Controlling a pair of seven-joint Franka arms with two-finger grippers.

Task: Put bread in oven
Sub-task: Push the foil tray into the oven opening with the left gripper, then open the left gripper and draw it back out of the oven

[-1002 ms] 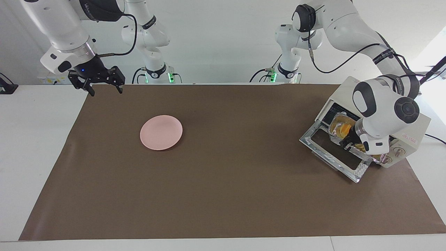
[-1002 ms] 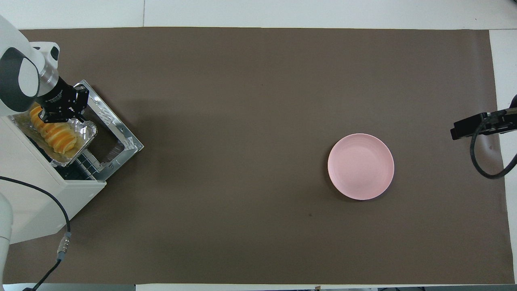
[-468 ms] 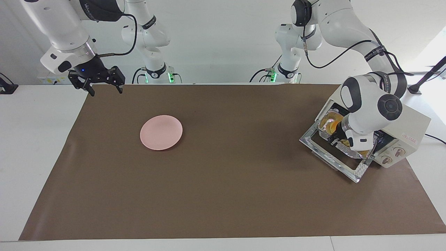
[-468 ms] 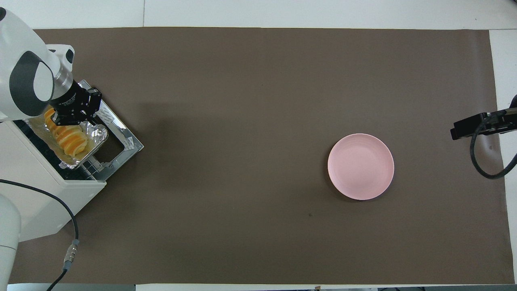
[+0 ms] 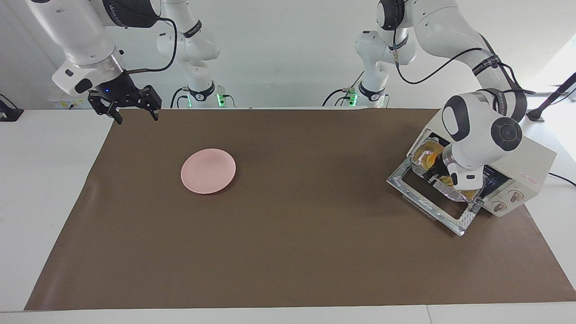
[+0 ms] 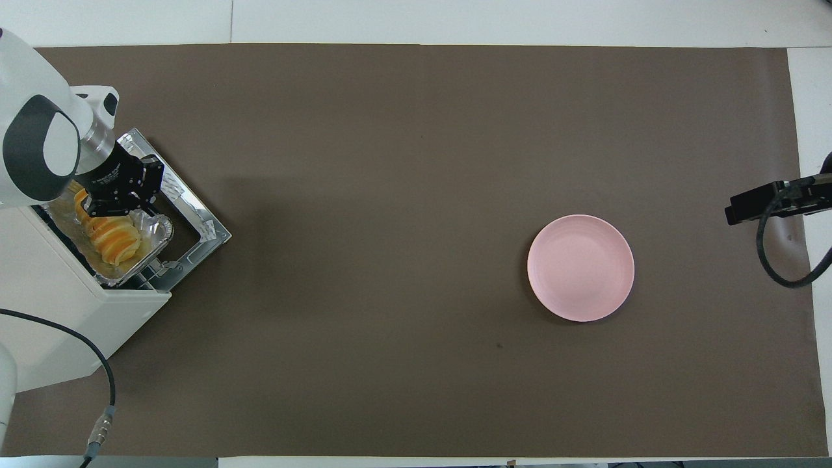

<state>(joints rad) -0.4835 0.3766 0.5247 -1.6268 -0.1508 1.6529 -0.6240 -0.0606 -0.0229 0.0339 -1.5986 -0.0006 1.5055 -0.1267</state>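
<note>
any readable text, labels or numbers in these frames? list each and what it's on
Nothing reads clearly.
White lettering on the black bands of both arms: too small to read.
Red print on the oven side: blurred.
Sticker on the open oven door: illegible.
Pink plate: no text.

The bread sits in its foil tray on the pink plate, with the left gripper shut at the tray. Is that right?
Not quite. The bread in its foil tray sits at the mouth of the oven, over the open door, not on the plate, which holds nothing. The overhead view shows it. The left gripper is shut at the tray.
</note>
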